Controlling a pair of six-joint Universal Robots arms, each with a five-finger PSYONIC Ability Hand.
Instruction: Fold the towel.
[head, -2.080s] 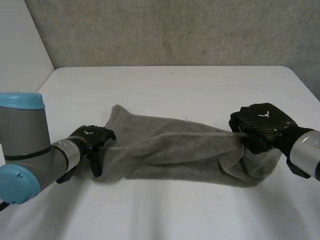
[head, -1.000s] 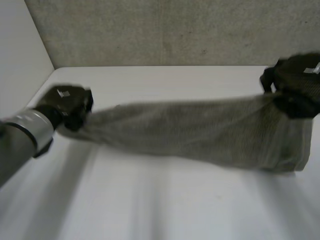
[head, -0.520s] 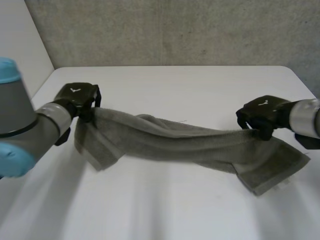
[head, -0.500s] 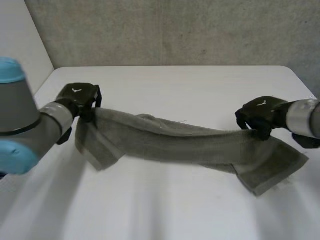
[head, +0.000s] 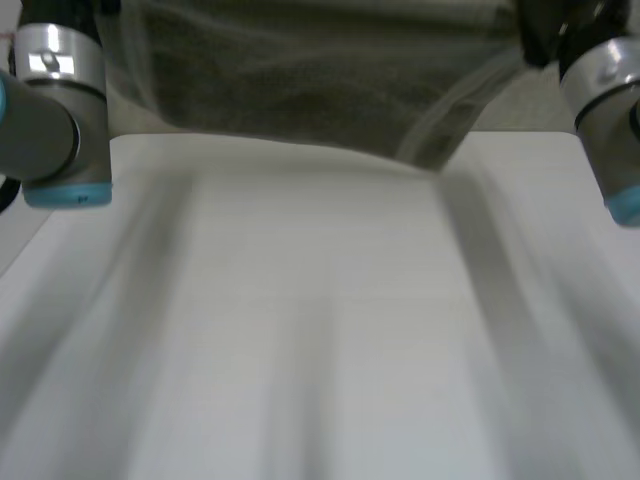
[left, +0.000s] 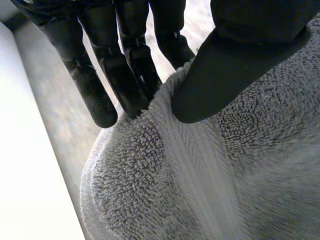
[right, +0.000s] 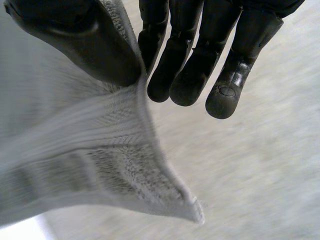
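Grey terry towel hangs stretched in the air between our two arms, lifted clear of the white table. Our left hand grasps one end: the thumb presses the pile against the fingers, which lie behind the cloth, and the towel bulges out just past the fingertips. Our right hand pinches the other end, thumb on one face and fingers on the far side of a hemmed edge. Beyond those fingertips a loose corner droops to a point. In the head view our left arm and right arm stand at either side of the cloth.
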